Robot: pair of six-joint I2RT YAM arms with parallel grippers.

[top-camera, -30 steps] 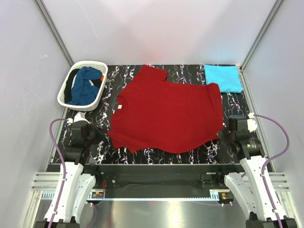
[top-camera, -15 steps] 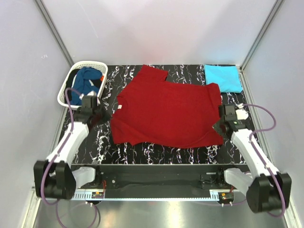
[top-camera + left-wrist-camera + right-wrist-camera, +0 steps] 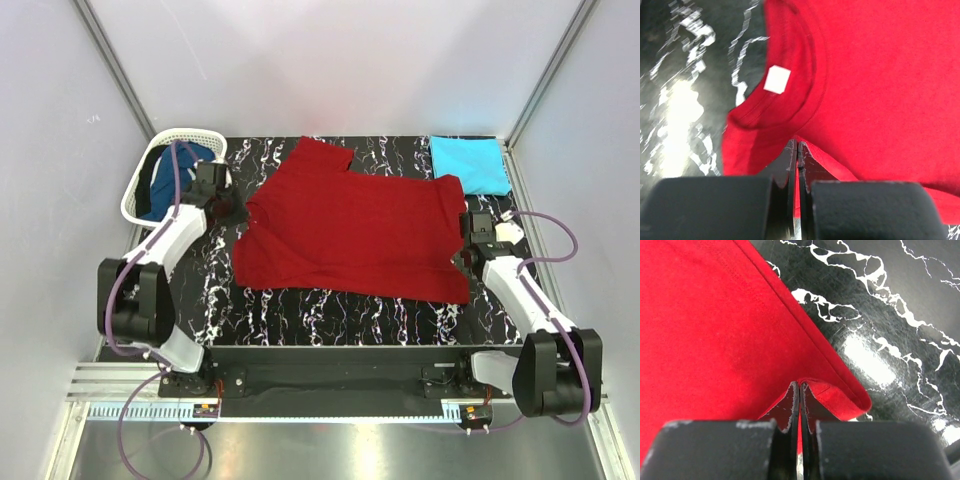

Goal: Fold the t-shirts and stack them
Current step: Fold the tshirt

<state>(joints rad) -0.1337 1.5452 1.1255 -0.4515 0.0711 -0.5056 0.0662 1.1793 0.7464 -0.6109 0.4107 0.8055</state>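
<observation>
Jaws of my left gripper (image 3: 797, 145) and right gripper (image 3: 800, 386) clamp shut on opposite edges of the red t-shirt (image 3: 350, 235), mid-frame, so it should fold evenly

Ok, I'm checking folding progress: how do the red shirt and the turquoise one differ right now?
The red t-shirt is partly folded, only the far sleeve showing; the turquoise t-shirt is folded into a compact rectangle. The red one covers the middle of the table; the turquoise sits in the far right corner. The left gripper and right gripper are shut on the red one's edges; nothing touches the turquoise. Both are plain cloth.
</observation>
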